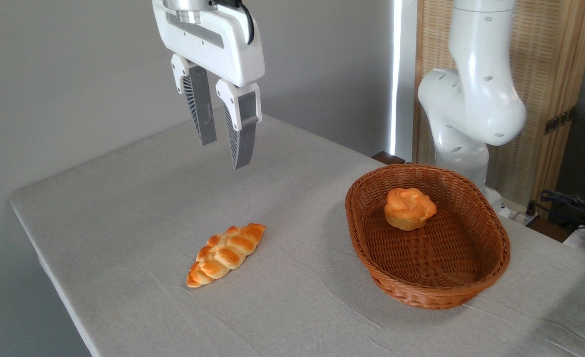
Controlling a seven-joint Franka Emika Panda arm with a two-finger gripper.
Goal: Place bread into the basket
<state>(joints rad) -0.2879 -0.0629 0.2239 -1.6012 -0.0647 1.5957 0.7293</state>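
Gripper point(224, 154) hangs high over the table point(124, 198), fingers parted and empty (bread point(409, 208) sits in basket point(491, 263)).

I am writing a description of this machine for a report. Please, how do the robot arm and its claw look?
The arm is glossy white, built of thick rounded segments with small dark holes. The claw has a boxy white body with a grey strip on its face and a black cable curving at its top. Its two fingers are grey, long and tapered, with ribbed sides.
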